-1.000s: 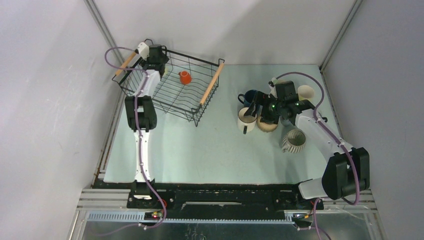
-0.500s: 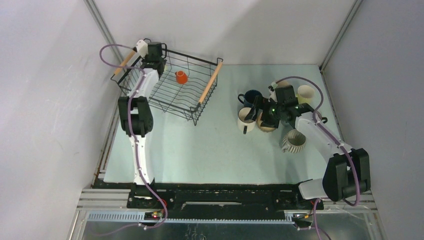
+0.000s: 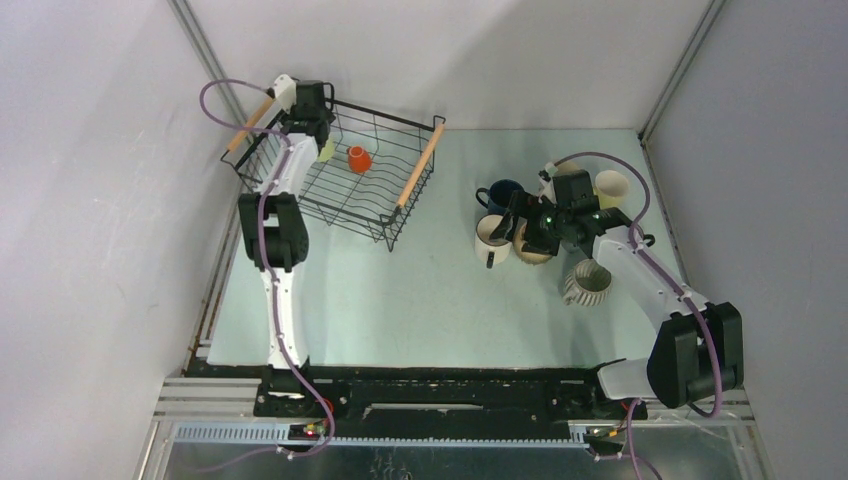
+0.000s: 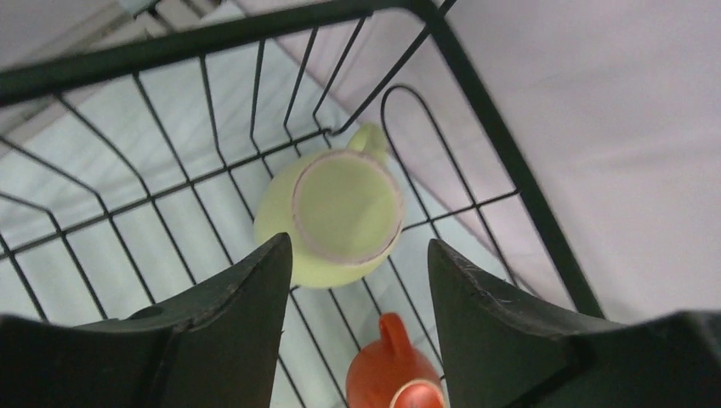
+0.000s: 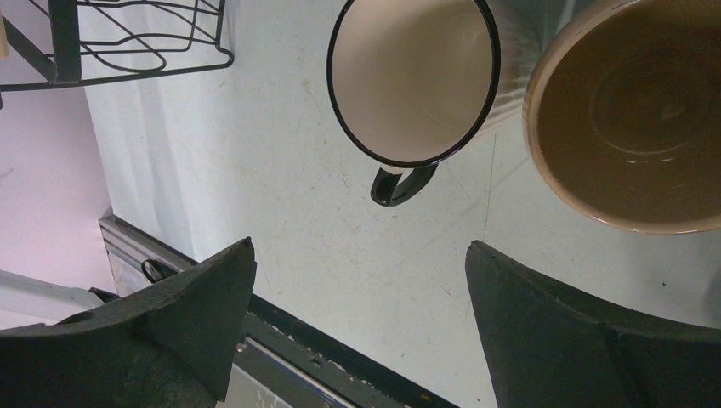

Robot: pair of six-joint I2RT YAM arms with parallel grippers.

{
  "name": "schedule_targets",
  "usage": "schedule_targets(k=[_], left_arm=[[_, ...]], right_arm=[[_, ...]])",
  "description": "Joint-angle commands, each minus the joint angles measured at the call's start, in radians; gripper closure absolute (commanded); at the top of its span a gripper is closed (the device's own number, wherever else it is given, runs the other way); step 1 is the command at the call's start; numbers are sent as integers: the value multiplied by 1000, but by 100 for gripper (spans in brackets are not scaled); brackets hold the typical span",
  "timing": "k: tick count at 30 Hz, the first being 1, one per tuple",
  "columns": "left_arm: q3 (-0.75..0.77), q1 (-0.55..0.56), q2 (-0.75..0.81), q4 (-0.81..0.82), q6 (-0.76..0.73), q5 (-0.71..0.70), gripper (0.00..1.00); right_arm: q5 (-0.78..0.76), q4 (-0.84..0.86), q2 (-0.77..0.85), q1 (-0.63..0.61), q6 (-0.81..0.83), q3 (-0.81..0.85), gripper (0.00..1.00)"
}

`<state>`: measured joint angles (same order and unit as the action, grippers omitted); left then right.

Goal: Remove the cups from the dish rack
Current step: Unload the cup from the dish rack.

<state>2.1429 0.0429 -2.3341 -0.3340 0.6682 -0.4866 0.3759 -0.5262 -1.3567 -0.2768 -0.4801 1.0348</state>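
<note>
The black wire dish rack (image 3: 386, 222) with wooden handles stands at the back left. In it lie a pale green cup (image 3: 327, 150) and an orange cup (image 3: 358, 158). My left gripper (image 3: 316, 135) hangs over the rack's back left corner. In the left wrist view it (image 4: 357, 255) is open and holds nothing, the pale green cup (image 4: 344, 217) just past its tips and the orange cup (image 4: 395, 378) below. My right gripper (image 3: 515, 222) hovers open over the cups on the table, above a white black-rimmed cup (image 5: 414, 81) and a cream cup (image 5: 633, 110).
On the table at the right stand a navy cup (image 3: 500, 194), the white cup (image 3: 491, 241), a ribbed cup (image 3: 588, 282) and a pale cup (image 3: 612, 187). A rack corner (image 5: 127, 51) shows in the right wrist view. Grey walls enclose the table.
The left arm and the rack have shifted slightly to the left, and the pale green cup now shows beside the left gripper. The right gripper has hardly moved.
</note>
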Motion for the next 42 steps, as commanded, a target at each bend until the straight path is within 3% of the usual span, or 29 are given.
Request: schedule_targets(k=[1,4,9,25,27,32,35,37,42], left_arm=[[190,-8,-59,-41,-63,-38,31],[236,-14,-100,-60,-70,-32,19],[249,-19,-132,-66,-73,-20,11],[325,-40,-234,-71,-8,47,7],[323,-40,-233,-73,-3,50,12],[288,-40,-210,-74,-6,77,49],[235,-40,-165,-68,-8,101,67],[197,-40,-124,-61,-11,118,74],[97,-36,-3,-33,-24,168,80]], right_arm=[[10,32,13,9,2,-4,0],[18,42,7,10,2,-5,0],[29,53,-6,13,0,-4,0],[54,70,-36,21,5,-4,0],[59,72,-41,21,4,-4,0],[62,69,-32,23,2,-4,0],[66,66,-18,22,1,-4,0],[66,65,-8,21,-1,-4,0],[51,52,20,12,1,-5,0]])
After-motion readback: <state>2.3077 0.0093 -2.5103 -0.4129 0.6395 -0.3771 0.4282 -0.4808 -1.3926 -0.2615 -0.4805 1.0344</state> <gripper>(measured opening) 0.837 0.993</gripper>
